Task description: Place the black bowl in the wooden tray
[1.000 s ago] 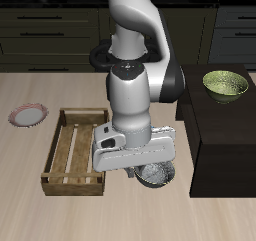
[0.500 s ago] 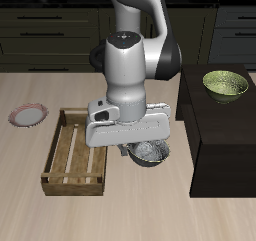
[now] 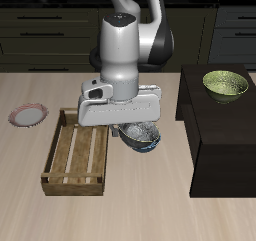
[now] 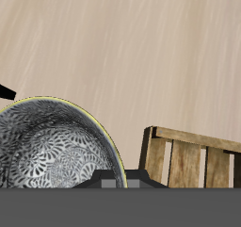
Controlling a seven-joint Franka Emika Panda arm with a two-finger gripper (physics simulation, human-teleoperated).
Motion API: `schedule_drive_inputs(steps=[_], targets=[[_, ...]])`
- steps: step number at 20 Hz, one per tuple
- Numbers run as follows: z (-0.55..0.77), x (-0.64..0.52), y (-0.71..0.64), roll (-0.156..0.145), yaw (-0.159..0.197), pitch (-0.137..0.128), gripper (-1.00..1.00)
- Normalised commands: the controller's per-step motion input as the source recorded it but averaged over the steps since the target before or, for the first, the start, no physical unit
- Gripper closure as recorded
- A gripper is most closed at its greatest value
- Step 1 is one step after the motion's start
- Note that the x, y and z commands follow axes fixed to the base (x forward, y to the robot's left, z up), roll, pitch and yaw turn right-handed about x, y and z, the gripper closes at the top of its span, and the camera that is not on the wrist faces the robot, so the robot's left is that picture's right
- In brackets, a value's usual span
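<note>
I'm seeing a pale wooden table [image 3: 60,217] filling most of the exterior view, its grain running front to back. Behind the table, dark cabinets [image 3: 45,30] with long handles are lining the back of the room. A black box-like block [image 3: 222,145] is sitting on the table. Light is falling evenly.

Light wood-grain table [image 3: 30,210] fills lower frame. Small pink-rimmed plate [image 3: 28,115] at left edge, mid-height, flat on table. Black box-like block [image 3: 220,135] at right side, standing on table. Yellow-green bowl [image 3: 226,84] upright on block's top, upper right. Dark cabinets with drawer handles [image 3: 40,30] across upper frame behind table.
</note>
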Motion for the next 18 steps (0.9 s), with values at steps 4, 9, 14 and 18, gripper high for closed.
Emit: schedule_drive_inputs(steps=[4, 9, 14, 18], targets=[[0.13, -0.32, -0.27, -0.046, 0.033, -0.058, 1.0], [0.16, -0.17, -0.19, -0.013, -0.024, -0.015, 1.0], [0.15, -0.17, -0.12, -0.004, -0.002, -0.029, 1.0], [0.22, -0.32, -0.41, -0.052, -0.034, -0.046, 1.0]])
